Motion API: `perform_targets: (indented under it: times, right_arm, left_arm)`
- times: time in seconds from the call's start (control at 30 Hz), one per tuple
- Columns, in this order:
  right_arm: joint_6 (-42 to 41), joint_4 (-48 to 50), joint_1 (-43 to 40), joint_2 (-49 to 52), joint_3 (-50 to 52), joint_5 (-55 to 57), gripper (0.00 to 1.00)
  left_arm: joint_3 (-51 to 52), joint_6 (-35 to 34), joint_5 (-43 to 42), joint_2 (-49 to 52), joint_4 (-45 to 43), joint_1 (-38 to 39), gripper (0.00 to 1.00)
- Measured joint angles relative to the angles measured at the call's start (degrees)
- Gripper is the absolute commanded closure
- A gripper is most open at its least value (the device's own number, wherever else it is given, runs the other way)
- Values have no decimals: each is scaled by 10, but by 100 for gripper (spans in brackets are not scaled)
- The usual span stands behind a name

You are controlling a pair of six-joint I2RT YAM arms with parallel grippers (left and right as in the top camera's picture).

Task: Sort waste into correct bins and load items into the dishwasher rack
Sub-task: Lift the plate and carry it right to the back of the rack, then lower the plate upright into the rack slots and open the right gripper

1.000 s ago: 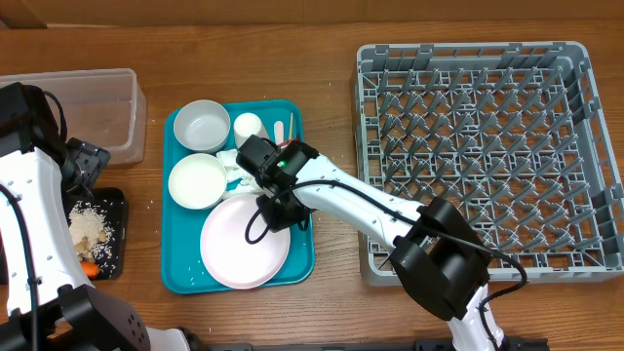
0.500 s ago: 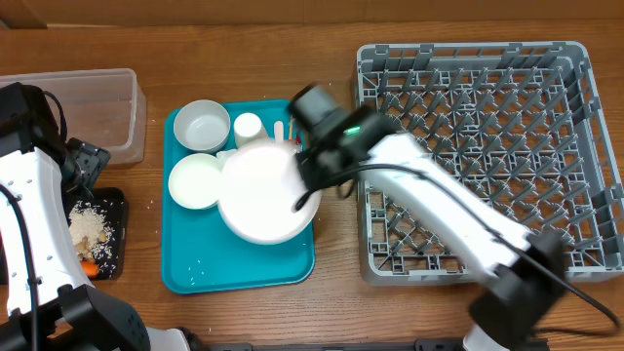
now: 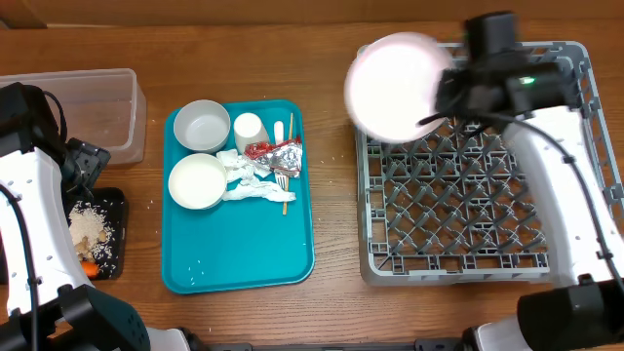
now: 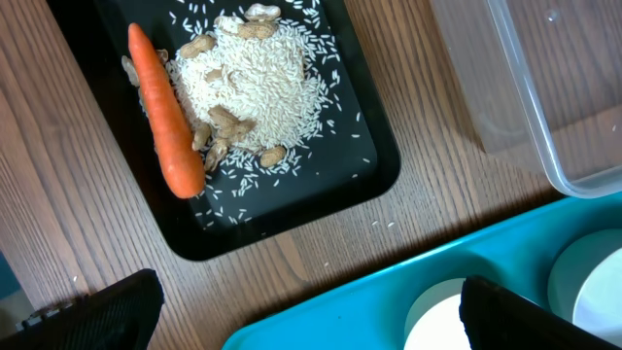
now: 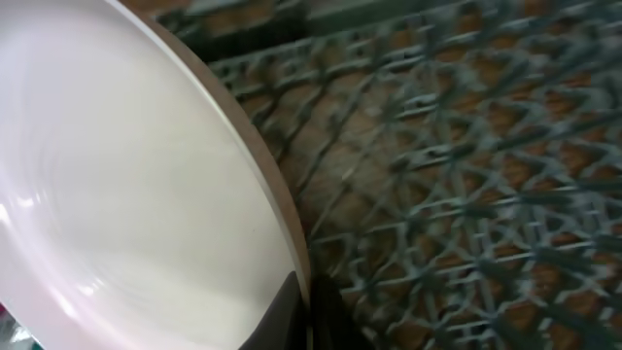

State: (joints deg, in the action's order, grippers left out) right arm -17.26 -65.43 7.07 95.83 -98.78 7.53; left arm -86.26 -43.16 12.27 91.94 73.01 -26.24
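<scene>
Above the dishwasher rack, right hand pinches the pink plate; left hand spread wide near black tray.

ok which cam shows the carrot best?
Left wrist: the carrot lies whole and sharp on the black tray beside the rice. Overhead shows only a small orange bit at the tray's edge. Right wrist shows just the plate and rack, no carrot.

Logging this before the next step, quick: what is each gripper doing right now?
Left gripper: open, holding nothing.
Right gripper: shut on the rim of the pink plate.
</scene>
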Motion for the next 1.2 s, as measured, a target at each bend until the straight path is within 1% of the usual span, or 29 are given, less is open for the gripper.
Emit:
perform_targets:
  times: [0.2,0.43,0.53,0.77,1.1,1.2]
  right_arm:
    - [-25,38,-66,0,0,94,96]
    - [-39,82,-109,1,2,162,96]
    - [-50,84,-112,12,2,214,96]
    - [-58,81,-112,51,6,288,96]
    - [-61,77,-112,62,7,323,96]
    - [-59,93,-112,70,8,336,96]
  left_arm:
    - [0,0,0,0,0,0,0]
    - [0,0,0,0,0,0,0]
    - [0,0,0,0,0,0,0]
    - [0,0,0,0,0,0,0]
    - [0,0,0,0,0,0,0]
    - [0,0,0,0,0,0,0]
